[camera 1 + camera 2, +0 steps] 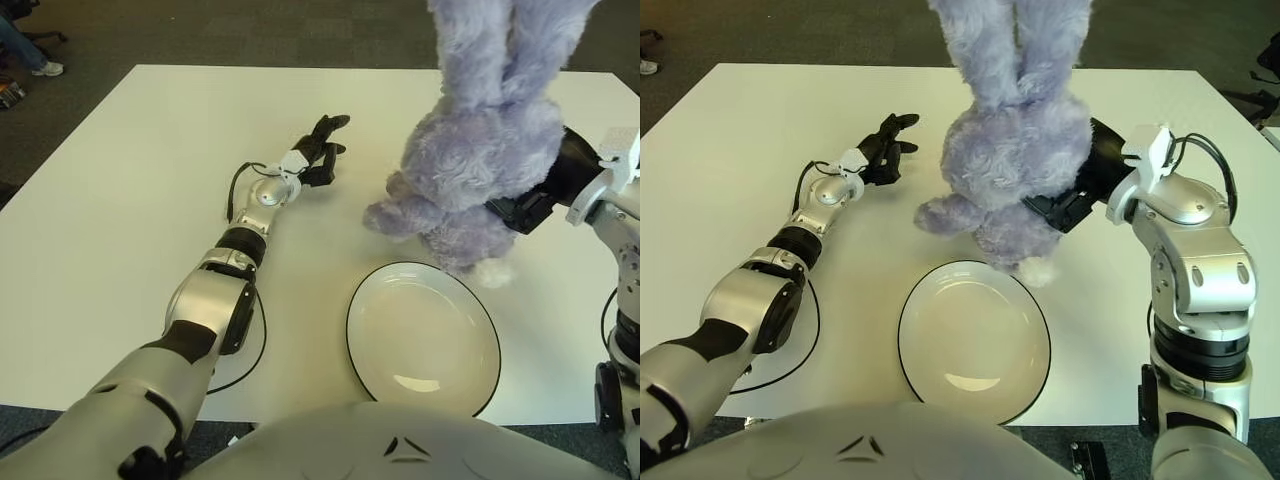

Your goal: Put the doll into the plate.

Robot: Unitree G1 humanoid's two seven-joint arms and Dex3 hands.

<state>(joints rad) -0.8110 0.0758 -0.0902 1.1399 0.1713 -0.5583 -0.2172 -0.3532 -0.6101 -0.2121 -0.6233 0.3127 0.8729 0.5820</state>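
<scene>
My right hand (1080, 195) grips the doll (1012, 150) from behind, black fingers (1052, 212) wrapped into the plush at its neck. The doll — a lavender plush rabbit — hangs above the white table (730, 130), upright, its long ears running out of the top of both views. Its feet and white tail are just beyond the far rim of the plate (974, 340), over the table rather than over the dish. I cannot tell whether the feet touch the tabletop.

The plate, white with a dark rim, sits near the table's front edge, nothing in it.

My left hand (322, 148) is stretched out well to the left of the doll — fingers loosely spread, holding nothing. It shows over the tabletop, not touching it. A black cable (238, 372) loops by my left forearm.

A person's shoe (46, 68) shows on the floor at far left.
</scene>
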